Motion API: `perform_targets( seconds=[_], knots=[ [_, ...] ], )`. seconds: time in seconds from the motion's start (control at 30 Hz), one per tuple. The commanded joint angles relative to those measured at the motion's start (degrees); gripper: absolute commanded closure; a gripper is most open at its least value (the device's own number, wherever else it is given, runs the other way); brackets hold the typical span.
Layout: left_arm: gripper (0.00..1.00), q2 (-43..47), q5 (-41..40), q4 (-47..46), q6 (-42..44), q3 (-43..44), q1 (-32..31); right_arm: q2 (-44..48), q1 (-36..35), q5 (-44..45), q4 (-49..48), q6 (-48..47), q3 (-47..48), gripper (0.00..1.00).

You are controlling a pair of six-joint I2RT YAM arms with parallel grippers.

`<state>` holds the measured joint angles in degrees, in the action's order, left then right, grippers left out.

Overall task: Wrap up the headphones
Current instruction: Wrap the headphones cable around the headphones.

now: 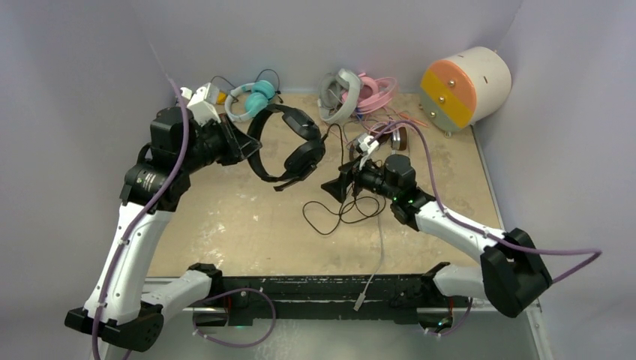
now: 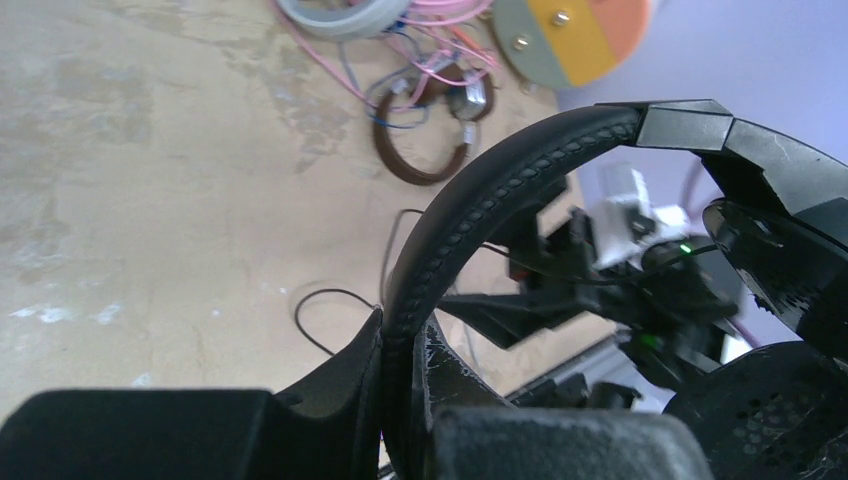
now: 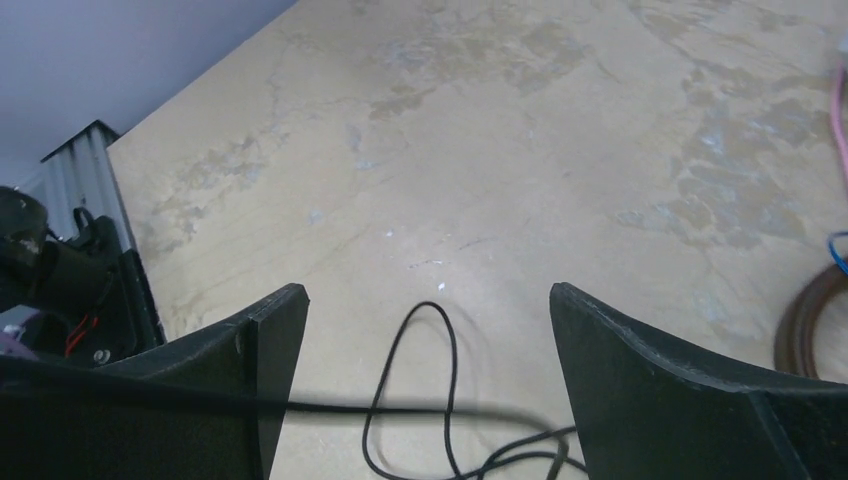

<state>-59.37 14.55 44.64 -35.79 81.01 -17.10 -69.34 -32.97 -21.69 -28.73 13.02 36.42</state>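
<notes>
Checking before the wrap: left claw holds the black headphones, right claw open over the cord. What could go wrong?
1. The right claw is open with a cord strand running across its fingers; closing may grab one loop and tangle the rest.
2. The left claw pinches the black headphones by the headband only; a cord tug could twist them loose.

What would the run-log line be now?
left gripper: shut on black headphones | right gripper: open over black cable
</notes>
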Motion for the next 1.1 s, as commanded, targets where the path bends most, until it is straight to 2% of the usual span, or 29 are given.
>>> perform_targets(
  seconds=[0.0, 0.1, 0.23, 0.37, 0.47, 0.53, 0.57, 0.67, 0.83, 1.07],
  knots=[
    [1.00, 2.2, 10.8, -1.8, -1.6, 2.9, 0.1, -3.2, 0.0, -8.6, -12.2, 0.2, 2.5, 0.10],
    [1.00, 2.1, 13.8, -1.6, -1.6, 2.8, 0.1, -3.3, 0.0, -9.8, -14.6, 3.1, 2.1, 0.25],
    [1.00, 2.6, 12.6, -1.1, 0.7, 1.1, 0.1, 0.1, 0.0, -6.6, -13.7, 3.8, 1.4, 0.45],
    [1.00, 3.2, 8.9, -0.7, 3.9, -0.8, 0.1, 4.7, 0.0, -2.6, -8.2, 3.2, 1.9, 0.65],
    [1.00, 3.1, 6.0, 0.1, 6.2, -1.5, 0.1, 8.4, 0.0, -1.3, -4.5, 1.8, 2.1, 0.87],
    [1.00, 3.1, 4.9, 0.0, 7.6, -2.1, 0.1, 10.6, 0.0, -1.2, -2.3, 1.0, 2.6, 0.97],
    [1.00, 3.1, 4.5, -0.3, 8.3, -2.5, 0.1, 11.8, 0.0, -1.3, -1.2, 0.2, 3.6, 1.00],
    [1.00, 3.4, 4.6, -2.7, 10.0, -4.9, 0.1, 12.6, 0.0, -1.8, 3.4, -1.3, 7.6, 1.00],
    [1.00, 3.4, 10.6, -7.7, 13.8, -10.6, 0.1, 11.9, 0.0, 0.9, 11.8, -3.1, 15.7, 1.00],
    [1.00, 3.6, 13.8, -10.6, 17.5, -15.0, -1.0, 6.2, 0.0, 1.4, 18.1, -5.4, 27.5, 1.00]
  ],
)
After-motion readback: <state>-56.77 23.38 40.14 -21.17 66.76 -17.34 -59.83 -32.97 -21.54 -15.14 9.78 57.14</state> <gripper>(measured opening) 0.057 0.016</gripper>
